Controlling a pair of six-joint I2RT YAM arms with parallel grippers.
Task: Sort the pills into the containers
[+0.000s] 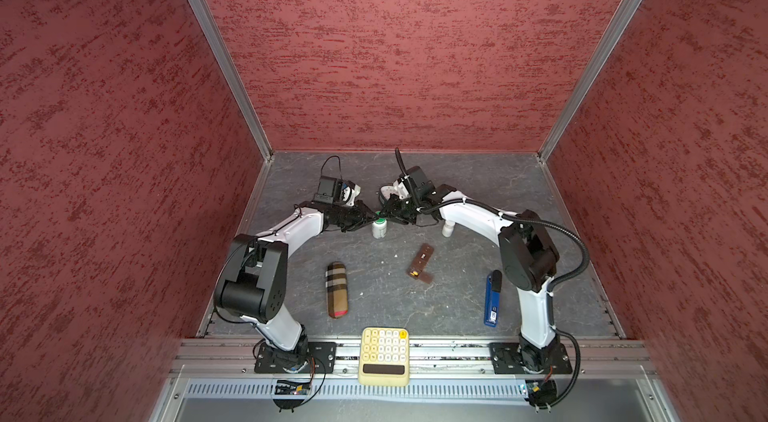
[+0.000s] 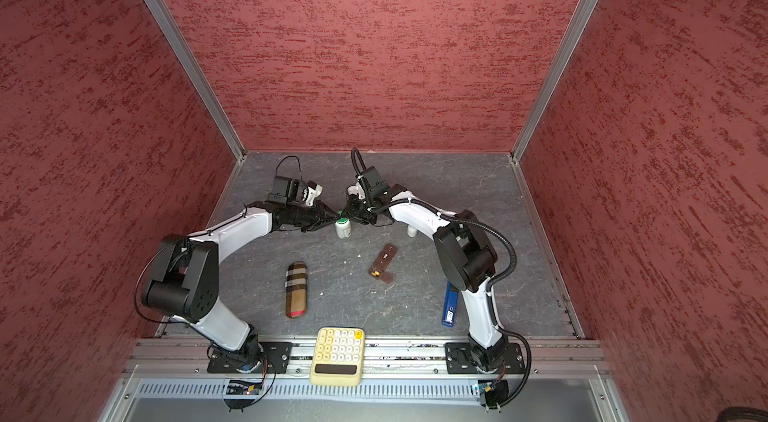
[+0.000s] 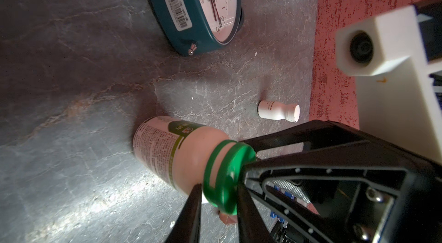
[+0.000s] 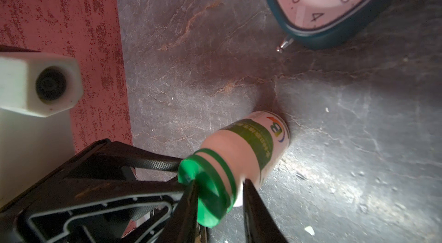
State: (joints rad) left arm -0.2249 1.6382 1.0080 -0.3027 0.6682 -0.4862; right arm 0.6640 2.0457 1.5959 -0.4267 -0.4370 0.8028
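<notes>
**Both grippers at the cap of the upright bottle; strip and pills lie on the robot's side of it.**

The left gripper (image 3: 220, 182) and right gripper (image 4: 220, 182) meet from opposite sides at the bottle (image 1: 379, 229). The bottle stands upright on the table (image 1: 457, 308), long axis vertical, cap (image 3: 222, 158) uppermost. Each pair of jaws straddles the cap, close against it; whether either pinches it or stands just clear cannot be told. The strip (image 1: 420, 261) lies flat, well apart from the bottle and on the right gripper's side of it. Its long axis slants back and to the right, and the end cell farthest from the bottle appears open. The right gripper is judged the nearer to the strip. Pills lie in the strip's end cell. Judged step: cap removal, a twist about the vertical axis.
</notes>
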